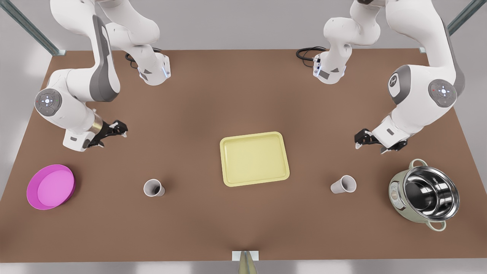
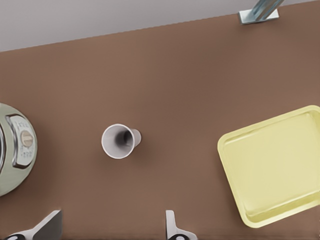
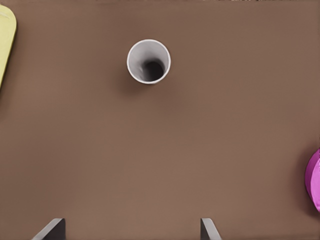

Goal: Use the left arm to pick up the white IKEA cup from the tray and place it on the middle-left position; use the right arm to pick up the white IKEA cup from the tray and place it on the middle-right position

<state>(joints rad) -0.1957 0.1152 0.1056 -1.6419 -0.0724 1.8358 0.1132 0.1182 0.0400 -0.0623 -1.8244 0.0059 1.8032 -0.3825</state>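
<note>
The left gripper [image 1: 366, 139], fingers spread and grasping nothing, hangs over bare brown table [image 1: 243, 95] at the front view's right, with one white cup [image 1: 343, 184] standing apart below it, between the pale yellow tray [image 1: 254, 158] and the steel pot [image 1: 424, 194] near the table's edge. The right gripper [image 1: 114, 131], likewise spread and holding nothing, hangs at the front view's left above the other white cup [image 1: 153, 188], which stands upright on open tabletop between the tray and the magenta dish [image 1: 50, 186]. Both cups sit off the tray, well apart from its rim.
</note>
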